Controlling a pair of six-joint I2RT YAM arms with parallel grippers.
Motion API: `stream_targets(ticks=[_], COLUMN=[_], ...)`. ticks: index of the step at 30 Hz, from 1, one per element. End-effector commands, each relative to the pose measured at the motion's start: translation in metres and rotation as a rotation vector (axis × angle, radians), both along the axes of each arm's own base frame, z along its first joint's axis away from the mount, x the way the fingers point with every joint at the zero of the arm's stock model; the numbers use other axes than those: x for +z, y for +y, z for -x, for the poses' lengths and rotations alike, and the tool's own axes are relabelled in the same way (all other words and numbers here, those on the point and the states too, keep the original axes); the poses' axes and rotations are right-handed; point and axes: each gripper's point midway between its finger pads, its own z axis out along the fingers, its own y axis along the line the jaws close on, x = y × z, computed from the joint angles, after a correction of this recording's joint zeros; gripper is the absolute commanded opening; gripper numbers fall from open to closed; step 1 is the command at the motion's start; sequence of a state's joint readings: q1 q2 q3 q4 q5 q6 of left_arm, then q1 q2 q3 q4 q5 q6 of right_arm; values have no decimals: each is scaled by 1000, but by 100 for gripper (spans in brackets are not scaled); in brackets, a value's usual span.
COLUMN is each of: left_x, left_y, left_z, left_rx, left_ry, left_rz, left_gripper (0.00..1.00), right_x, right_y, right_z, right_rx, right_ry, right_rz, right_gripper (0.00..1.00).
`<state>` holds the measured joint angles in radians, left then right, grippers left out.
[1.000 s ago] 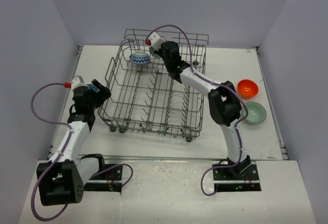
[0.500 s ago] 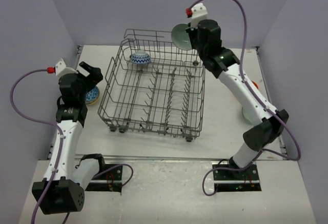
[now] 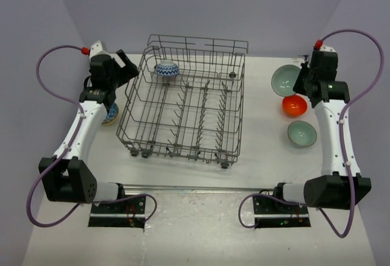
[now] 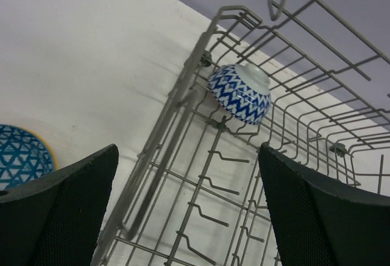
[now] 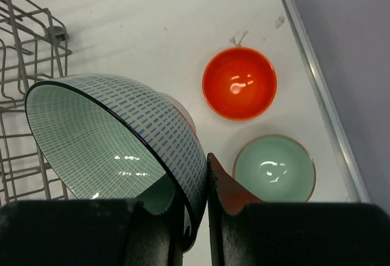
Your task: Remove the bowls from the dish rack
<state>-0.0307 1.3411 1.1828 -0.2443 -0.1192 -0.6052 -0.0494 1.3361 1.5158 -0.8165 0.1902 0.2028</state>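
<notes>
Mint-green bowl, teal dashes outside.

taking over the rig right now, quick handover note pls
Left gripper: open, empty, near the dish rack's far-left corner.
Right gripper: shut on the held mint green bowl, over the table right of the rack.
Done: orange bowl and second mint green bowl on the table at right; blue patterned bowl at left.
Left: blue-and-white zigzag bowl in the rack; set down the held bowl.
</notes>
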Motion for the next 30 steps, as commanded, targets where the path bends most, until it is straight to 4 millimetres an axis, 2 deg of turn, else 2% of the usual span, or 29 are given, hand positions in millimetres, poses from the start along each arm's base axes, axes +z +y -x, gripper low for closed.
stream_targets(ticks=[1, 3, 5, 7, 8, 11, 16, 17, 18, 22, 26, 30], left_x=[29, 27, 21, 19, 21, 27, 35, 37, 38, 39, 35, 31], left_y=[-19, -21, -24, -22, -20, -19, -20, -21, -23, -33, -46, -51], left_z=[-14, -16, -18, -18, -17, -16, -13, -14, -14, -17, -18, -20], left_rx=[-60, -67, -76, -76, -65, -65, -66, -74, -79, -105, -151, -165], left_ry=[-52, -40, -18, -6, -7, -16, -33, -41, -46, -55, -49, -33], left_rz=[-74, -75, -73, -83, -89, -98, -89, -86, -82, -22, 41, 60], left_gripper=[96, 96, 95, 95, 95, 96, 96, 96, 96, 96, 96, 96], right_x=[-8, -32, -51, -62, -74, -93, -139, -144, -158, -182, -199, -215], right_y=[24, 26, 39, 47, 49, 57, 67, 68, 68, 63, 51, 46], right_z=[9, 15, 18, 16, 14, 11, 1, -1, -2, -12, -17, -17], right_rx=[32, 26, 75, 95, 96, 109, 103, 102, 94, 72, 20, -1], right_ry=[-13, 54, 107, 146, 188, 258, 372, 388, 427, 480, 516, 544], right_rz=[-193, -218, -282, -322, -339, -392, -475, -484, -492, -475, -428, -411], right_gripper=[0, 0, 0, 0, 0, 0, 0, 0, 0, 0, 0, 0])
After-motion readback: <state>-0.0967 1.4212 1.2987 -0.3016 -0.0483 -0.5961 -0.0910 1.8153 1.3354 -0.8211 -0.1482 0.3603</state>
